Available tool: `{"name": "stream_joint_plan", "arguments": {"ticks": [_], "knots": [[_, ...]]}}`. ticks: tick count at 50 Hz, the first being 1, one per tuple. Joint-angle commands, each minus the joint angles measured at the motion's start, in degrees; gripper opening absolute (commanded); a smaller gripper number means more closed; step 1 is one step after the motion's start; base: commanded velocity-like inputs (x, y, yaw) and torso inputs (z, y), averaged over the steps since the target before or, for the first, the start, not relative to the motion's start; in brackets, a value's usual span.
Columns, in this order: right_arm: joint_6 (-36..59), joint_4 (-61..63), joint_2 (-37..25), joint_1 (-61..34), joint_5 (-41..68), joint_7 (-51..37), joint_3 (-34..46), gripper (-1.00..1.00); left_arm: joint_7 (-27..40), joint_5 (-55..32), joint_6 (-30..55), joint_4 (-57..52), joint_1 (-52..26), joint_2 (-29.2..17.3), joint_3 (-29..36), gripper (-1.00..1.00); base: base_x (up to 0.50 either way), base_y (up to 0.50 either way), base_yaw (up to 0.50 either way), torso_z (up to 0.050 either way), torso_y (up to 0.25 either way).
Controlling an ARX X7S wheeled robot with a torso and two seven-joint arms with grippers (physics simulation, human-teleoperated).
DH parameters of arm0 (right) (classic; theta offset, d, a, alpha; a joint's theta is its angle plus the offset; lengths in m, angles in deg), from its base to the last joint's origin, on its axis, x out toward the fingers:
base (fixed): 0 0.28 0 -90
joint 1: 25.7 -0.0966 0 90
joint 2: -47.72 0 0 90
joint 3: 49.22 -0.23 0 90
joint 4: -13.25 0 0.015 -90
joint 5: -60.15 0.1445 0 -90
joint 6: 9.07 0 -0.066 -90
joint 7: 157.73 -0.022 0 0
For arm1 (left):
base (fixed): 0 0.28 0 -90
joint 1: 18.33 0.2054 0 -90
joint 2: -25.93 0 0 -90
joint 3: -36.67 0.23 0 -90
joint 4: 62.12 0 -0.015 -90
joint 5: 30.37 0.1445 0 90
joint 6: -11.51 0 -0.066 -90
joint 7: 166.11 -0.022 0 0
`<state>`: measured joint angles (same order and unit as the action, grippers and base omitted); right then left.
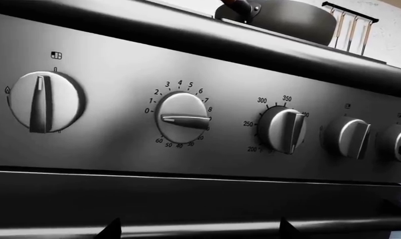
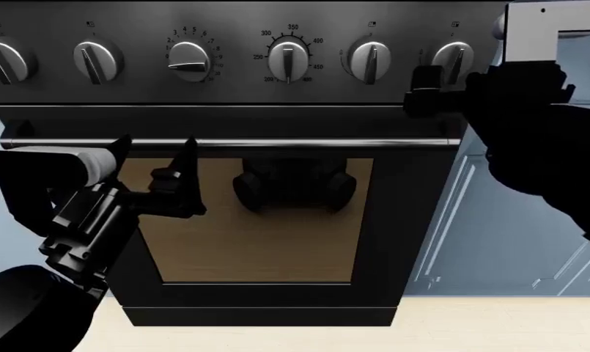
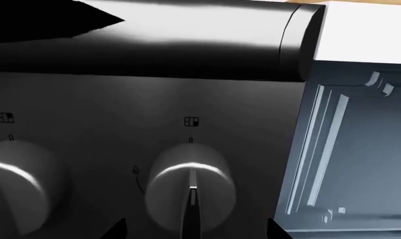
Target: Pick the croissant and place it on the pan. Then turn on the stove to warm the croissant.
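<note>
Right gripper (image 2: 434,89): raised at the control panel of the stove (image 2: 275,110), just beside the rightmost knob (image 2: 454,60). The head view gives only a dark block there, so I cannot tell whether its fingers are spread or pressed together; the right wrist view shows two dark tips at the frame edge flanking that knob (image 3: 190,191), which suggests spread, not confirmed. Left gripper (image 2: 157,180): fingers spread, holding nothing, in front of the oven window (image 2: 256,235) just under the bar handle (image 2: 305,149), pointing up at the panel. Judged step: turning on a burner with the right arm. To do it well: centre the knob's raised grip ridge between the fingers, close squarely on it, push in along the knob axis if needed, then rotate about that axis without dragging sideways; first check that this knob serves the burner under the pan. The burner icon (image 3: 192,121) above it is legible only in the right wrist view. Only the left wrist view shows the pan (image 1: 287,20), on the cooktop at the far end of the knob row. The croissant is not visible in any view; presumably inside the pan, unverified. The head view alone shows both arms and all six knobs together.
</note>
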<state>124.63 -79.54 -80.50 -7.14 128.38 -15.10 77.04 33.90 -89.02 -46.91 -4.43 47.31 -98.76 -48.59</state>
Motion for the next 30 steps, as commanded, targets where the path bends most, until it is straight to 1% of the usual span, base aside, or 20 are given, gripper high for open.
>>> {"name": "stream_joint_plan", "arguments": {"ticks": [1,19,20,30], "knots": [[-0.53,-1.48,0.46,-0.46,-1.20,1.00,0.53,1.00,-0.03,0.12,-0.08,0.31,-0.20,-0.01,0.18,1.00,0.00,0.00,0.00,0.000,0.000],[-0.80,-1.73,0.79,-0.70,-2.17,1.47,1.17,1.00,-0.33,0.36,-0.51,0.82,-0.08,0.00,0.35,1.00,0.00,0.00,0.00,0.000,0.000],[-0.83,-1.39,0.69,-0.71,-2.41,1.49,1.33,-1.00,-0.31,0.38,-0.52,0.83,-0.04,-0.01,0.36,1.00,0.00,0.00,0.00,0.000,0.000],[-0.80,-0.52,0.20,-0.60,-2.38,1.42,1.28,-1.00,0.00,0.13,-0.41,0.40,0.05,-0.17,0.41,1.00,0.00,0.00,0.00,0.000,0.000]]}}
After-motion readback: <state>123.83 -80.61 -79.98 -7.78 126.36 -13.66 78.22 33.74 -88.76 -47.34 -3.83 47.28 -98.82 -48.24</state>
